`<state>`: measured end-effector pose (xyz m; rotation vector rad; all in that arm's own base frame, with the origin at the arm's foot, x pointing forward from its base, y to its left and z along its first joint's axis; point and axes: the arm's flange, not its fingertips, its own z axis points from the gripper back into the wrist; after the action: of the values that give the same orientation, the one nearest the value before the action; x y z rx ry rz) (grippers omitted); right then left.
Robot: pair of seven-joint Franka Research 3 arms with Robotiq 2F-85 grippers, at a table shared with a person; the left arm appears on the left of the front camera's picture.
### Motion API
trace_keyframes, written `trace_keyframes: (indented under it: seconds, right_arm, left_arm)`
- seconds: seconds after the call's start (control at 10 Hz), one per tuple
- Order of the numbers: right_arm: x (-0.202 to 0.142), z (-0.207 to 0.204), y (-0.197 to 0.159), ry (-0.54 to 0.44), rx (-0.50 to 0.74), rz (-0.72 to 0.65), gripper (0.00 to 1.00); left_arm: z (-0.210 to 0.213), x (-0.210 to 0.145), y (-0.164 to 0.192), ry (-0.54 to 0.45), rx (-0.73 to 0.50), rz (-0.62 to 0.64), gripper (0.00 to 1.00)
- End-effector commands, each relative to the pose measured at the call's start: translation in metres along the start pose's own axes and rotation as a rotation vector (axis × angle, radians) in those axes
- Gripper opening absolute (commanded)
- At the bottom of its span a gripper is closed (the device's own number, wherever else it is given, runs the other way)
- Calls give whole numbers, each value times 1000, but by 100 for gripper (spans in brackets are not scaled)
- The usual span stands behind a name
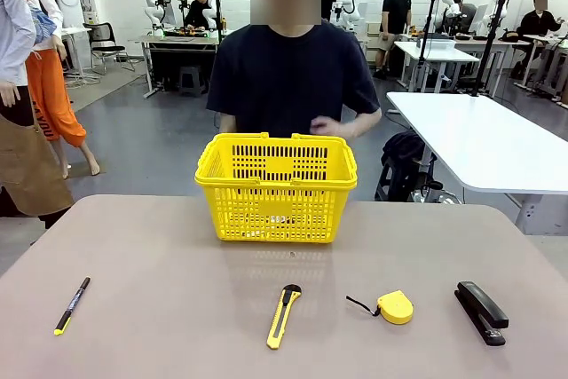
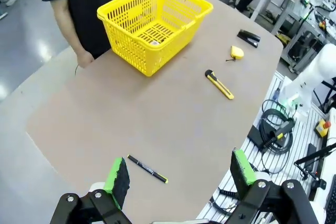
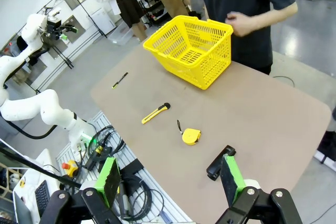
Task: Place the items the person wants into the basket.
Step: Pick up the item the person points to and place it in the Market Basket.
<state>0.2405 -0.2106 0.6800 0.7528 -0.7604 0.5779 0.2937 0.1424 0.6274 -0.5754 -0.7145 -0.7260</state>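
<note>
While the left pincer (image 2: 180, 171) hangs wide open and empty, the thin black pen (image 2: 147, 169) lies on the table well away from it. It looks light, stiff and slippery, so pinch its middle.

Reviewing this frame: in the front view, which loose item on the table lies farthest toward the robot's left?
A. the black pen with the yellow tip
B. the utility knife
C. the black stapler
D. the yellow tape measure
A: the black pen lies alone at the left, while the utility knife, the tape measure and the stapler follow in that order toward the right.
</note>
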Motion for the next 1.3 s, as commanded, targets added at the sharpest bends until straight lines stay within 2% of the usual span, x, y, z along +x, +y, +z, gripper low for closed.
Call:
trace_keyframes:
  seconds: [0.0,0.4,0.5,1.2]
  right_arm:
    - [3,1,0,-16,17,15,100]
    - [3,1,0,-16,17,15,100]
    - [3,1,0,-16,17,15,100]
    - [3,1,0,-16,17,15,100]
  left_arm:
    - [-7,8,1,-10,28,-18,100]
    - [-4,10,-2,-1,97,10,100]
    - [-2,6,1,6,48,18,100]
    - [-2,6,1,6,48,18,100]
